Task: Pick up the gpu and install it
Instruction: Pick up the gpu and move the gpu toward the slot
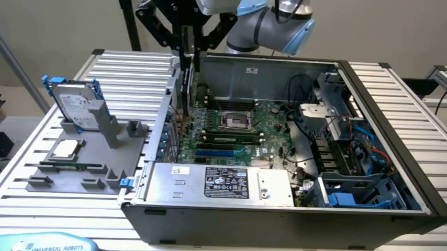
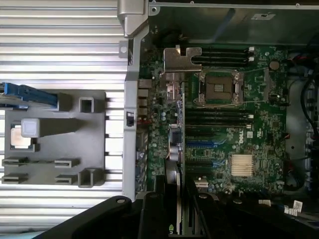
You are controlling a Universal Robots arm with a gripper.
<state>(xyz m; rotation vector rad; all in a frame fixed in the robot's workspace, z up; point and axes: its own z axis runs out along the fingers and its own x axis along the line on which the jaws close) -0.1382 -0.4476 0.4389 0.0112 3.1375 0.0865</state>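
Exterior view: arm (image 1: 272,23) pointing straight down, end effector (image 1: 189,49) clenched on gpu (image 1: 187,78), edge-on over mobo (image 1: 237,125).

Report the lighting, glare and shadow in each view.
Exterior view: soft, even light, the slatted table pale, the drive cage in shade. Wrist view: the table glares near white, the gripper holding the gpu reads almost black, the heatsink shines.

Plain pale beige wall (image 1: 49,26), far side. Ribbed silver aluminium counter (image 1: 409,110). Black upright post (image 1: 130,26), far, exterior view's left.
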